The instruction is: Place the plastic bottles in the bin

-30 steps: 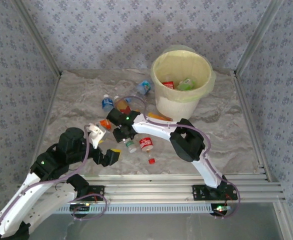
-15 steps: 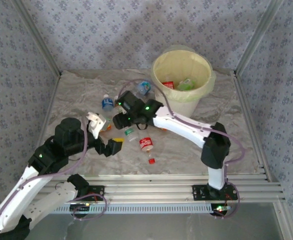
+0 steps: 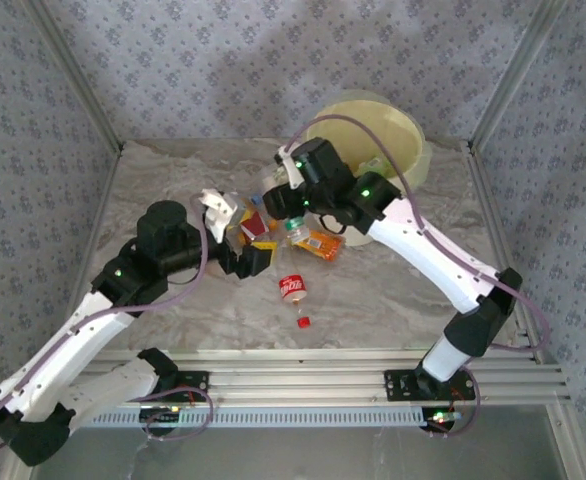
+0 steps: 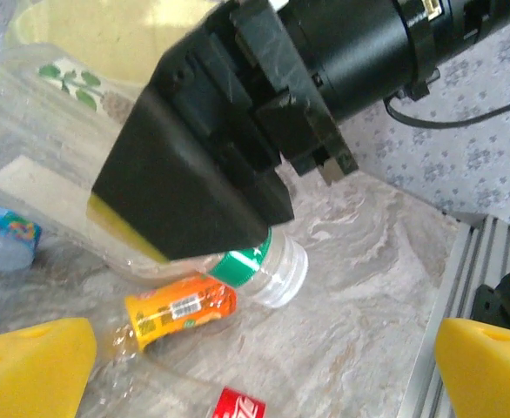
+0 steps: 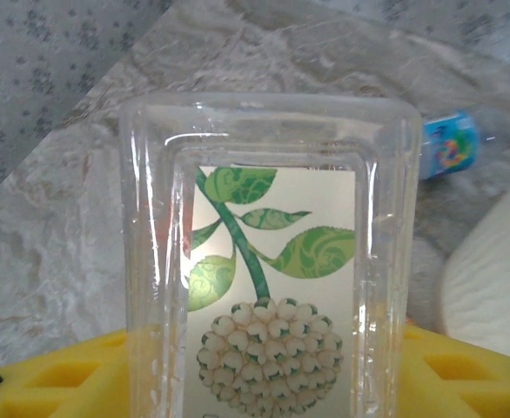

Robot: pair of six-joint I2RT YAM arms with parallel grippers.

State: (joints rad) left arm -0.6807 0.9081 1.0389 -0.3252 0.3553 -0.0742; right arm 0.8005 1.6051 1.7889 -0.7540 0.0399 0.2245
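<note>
Clasping green-label bottle [image 5: 268, 252], right hand [image 5: 265, 379]

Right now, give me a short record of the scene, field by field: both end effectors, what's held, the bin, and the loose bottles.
left end effector: open, empty, close beside the right one
right end effector: shut on the leaf-label bottle
held item: clear, green cap, not yet in the bin
bin: far side of the table, partly behind the right arm
loose bottles: red-label bottle, orange-label bottle, blue-label bottle
</note>
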